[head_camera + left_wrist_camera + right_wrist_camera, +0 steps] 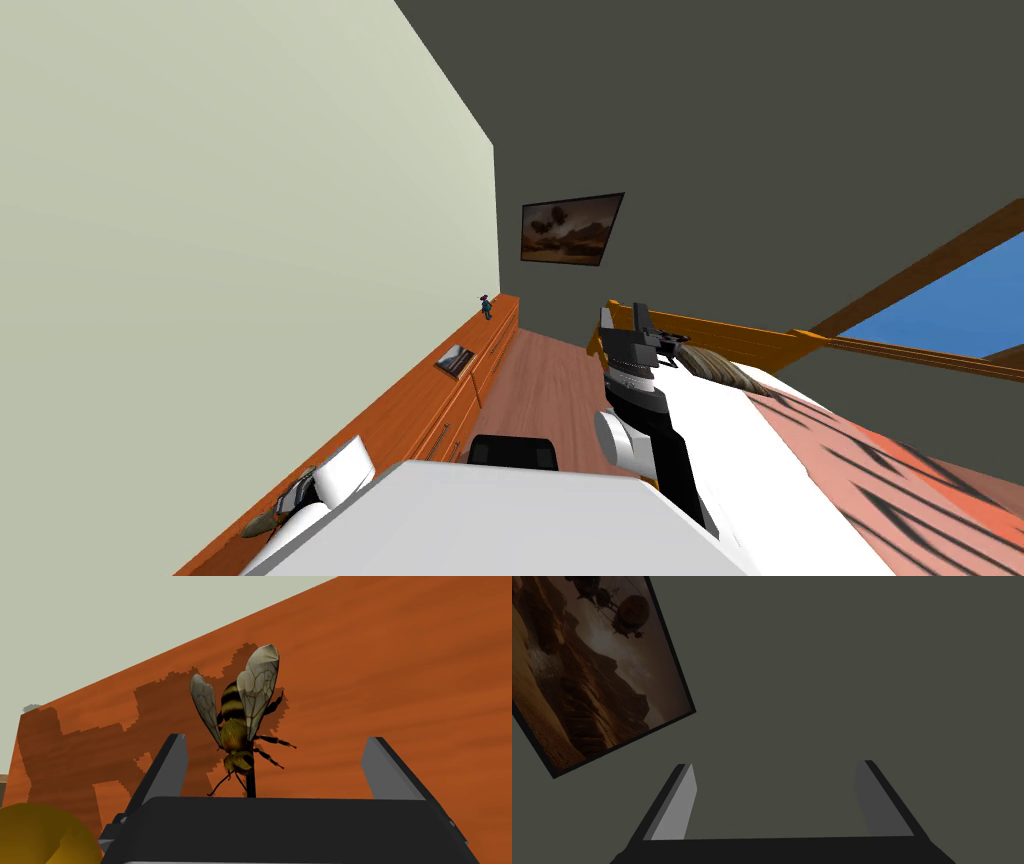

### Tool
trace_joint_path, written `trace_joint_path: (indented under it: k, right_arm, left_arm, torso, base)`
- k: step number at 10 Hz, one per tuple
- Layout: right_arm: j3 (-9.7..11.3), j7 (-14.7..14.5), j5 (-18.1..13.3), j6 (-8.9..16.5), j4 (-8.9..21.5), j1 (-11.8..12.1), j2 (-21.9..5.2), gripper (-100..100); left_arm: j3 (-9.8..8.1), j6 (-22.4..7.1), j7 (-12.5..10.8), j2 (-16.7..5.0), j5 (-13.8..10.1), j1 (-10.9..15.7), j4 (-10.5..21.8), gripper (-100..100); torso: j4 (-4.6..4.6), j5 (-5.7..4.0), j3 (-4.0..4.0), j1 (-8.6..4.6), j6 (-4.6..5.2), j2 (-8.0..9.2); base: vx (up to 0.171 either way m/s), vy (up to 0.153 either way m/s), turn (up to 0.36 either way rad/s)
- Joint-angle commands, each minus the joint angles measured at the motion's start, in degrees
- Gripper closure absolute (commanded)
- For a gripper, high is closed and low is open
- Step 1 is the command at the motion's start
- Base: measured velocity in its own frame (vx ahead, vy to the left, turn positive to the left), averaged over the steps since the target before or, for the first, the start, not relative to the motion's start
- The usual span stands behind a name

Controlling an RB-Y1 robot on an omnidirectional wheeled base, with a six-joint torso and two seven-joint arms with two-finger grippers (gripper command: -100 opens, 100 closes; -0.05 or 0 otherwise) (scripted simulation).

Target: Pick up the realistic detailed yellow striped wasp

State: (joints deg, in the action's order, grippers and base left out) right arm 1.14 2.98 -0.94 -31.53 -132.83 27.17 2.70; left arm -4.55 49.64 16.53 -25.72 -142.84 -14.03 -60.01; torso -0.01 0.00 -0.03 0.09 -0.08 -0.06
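The wasp (240,721) has a yellow and black striped body, grey veined wings and thin black legs. It rests on the orange wooden top (400,676) of a long sideboard. My left gripper (275,737) is open just above it, with the wasp lying between the two fingers nearer the left finger (170,766), touching neither. In the head view the left gripper (297,495) hangs over the sideboard's near end, by the wasp (262,522). My right gripper (668,343) is raised in front of me, open and holding nothing.
The sideboard (440,410) runs along the pale wall and carries a small picture frame (455,360) and a figurine (487,305). A yellow round object (35,836) lies beside my left gripper. A bed (850,450) with an orange striped cover stands to the right.
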Motion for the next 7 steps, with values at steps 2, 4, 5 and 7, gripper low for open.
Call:
trace_joint_path:
  k: [2,4,5,7]
  right_arm:
    - [-0.01,0.0,0.0,0.0,0.0,0.01,0.0,0]
    - [-0.01,0.0,0.0,0.0,0.0,0.01,0.0,0]
    - [0.0,0.0,0.0,0.0,0.0,0.0,0.0,0]
    - [-0.01,0.0,0.0,0.0,0.0,0.01,0.0,0]
  left_arm:
    - [-0.17,0.67,0.98,-0.24,-4.62,-0.03,0.9,-100]
    - [-0.54,1.26,2.17,-0.92,-7.47,-0.23,3.46,-100]
    - [-0.54,1.26,2.17,-0.92,-9.33,-0.23,3.49,-100]
    - [-0.91,1.79,3.32,-1.61,-12.56,-0.46,5.85,-100]
  torso:
    - [-0.01,0.01,0.0,0.02,-0.04,0.0]
    - [0.01,-0.01,0.05,-0.06,-0.05,0.09]
    - [0.01,-0.01,0.03,-0.01,-0.01,0.05]
    - [0.0,0.01,0.02,0.0,-0.06,0.04]
  base:
    - [0.022,0.02,-0.064]
    - [0.011,0.008,-0.096]
    - [0.029,0.028,-0.173]
    - [0.023,0.021,-0.115]
